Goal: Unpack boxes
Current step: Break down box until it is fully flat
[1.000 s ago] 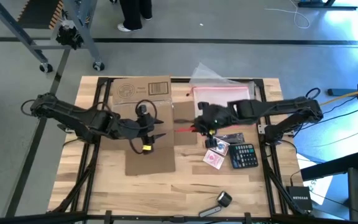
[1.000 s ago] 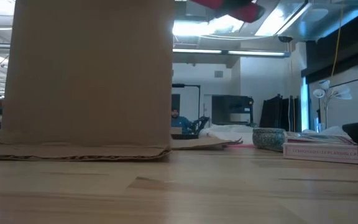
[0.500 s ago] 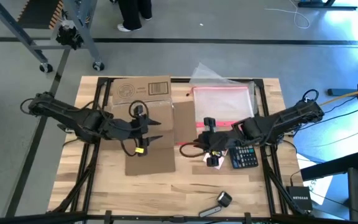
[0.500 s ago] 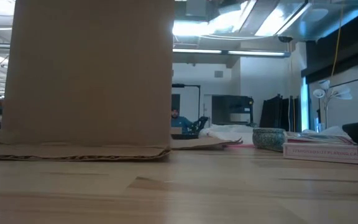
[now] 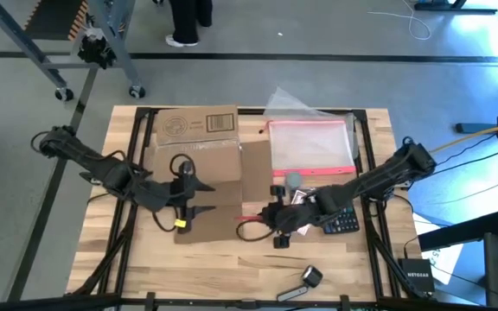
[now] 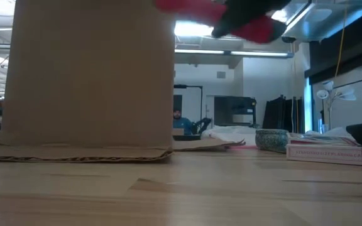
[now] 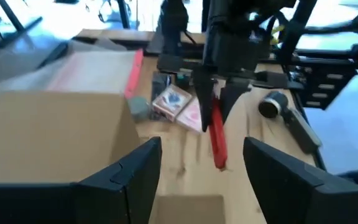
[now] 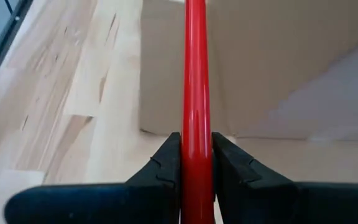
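High view: brown box [image 5: 199, 147] sits on the tabletop [image 5: 258, 263] toward the far left, long axis running from far edge to near edge, one flap laid flat toward the near edge. Left gripper [image 5: 199, 197] hovers over that near flap, fingers spread wide, nothing between them. Right gripper [image 5: 266, 226] reaches in from the right side to the middle of the tabletop, fingers clenched on a thin red stick [image 5: 251, 226] that points toward the box's near flap. Clear pouch [image 5: 311, 145] with red edge lies beside the box at the far edge. Calculator [image 5: 342, 221] and card packs [image 5: 299, 198] lie partly under the right arm. A black and silver tool [image 5: 301, 283] lies at the near edge.

Low view: the box [image 6: 93, 74] fills the left, wall upright, flap flat on the wood. Red stick [image 6: 222, 17] blurred above. A card pack [image 6: 333, 154] and a small round dish [image 6: 272, 139] show at right, not readable from above. A person sits far off in the room.

Left wrist view: own fingers [image 7: 129, 177] wide apart, empty; the right gripper [image 7: 219, 115] faces it, the red stick [image 7: 216, 137] hanging from it over bare wood; box top [image 7: 48, 137] alongside.

Right wrist view: fingers [image 8: 165, 163] pinch the red stick [image 8: 196, 87] tight on both sides; stick aims at the box's flap [image 8: 253, 68].
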Available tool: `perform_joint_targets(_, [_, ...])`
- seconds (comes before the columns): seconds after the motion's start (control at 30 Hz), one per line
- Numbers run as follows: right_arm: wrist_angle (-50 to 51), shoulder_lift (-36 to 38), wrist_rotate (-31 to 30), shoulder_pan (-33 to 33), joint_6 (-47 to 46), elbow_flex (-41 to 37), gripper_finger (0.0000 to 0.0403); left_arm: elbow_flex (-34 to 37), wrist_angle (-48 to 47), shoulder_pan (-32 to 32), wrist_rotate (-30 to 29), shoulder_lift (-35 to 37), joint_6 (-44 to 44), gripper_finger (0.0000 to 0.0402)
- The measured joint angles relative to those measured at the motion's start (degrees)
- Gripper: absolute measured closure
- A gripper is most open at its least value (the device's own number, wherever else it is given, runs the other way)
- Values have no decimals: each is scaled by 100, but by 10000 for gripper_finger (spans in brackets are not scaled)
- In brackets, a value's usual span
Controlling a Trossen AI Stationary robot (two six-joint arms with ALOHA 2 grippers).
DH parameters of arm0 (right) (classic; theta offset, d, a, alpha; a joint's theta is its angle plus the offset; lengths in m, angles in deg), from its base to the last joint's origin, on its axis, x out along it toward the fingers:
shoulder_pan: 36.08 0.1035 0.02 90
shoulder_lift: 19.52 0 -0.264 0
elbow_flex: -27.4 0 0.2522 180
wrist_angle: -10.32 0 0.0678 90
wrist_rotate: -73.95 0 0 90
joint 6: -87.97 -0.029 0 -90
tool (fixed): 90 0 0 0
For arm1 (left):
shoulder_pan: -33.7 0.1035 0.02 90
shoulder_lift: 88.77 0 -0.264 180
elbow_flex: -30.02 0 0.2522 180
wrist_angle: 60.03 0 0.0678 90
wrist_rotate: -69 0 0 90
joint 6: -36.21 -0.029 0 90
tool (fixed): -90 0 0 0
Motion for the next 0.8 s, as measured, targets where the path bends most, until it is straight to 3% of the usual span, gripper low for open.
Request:
perform_joint_targets(0.43, [-993,-1286,22,175,-263,4,343,111,-1000,-840,-621,-13,1308,183])
perform_joint_targets(0.8, [-317,-1838,262,369,-704,4,343,243,-1295,-1127,-705,-24,1778,183])
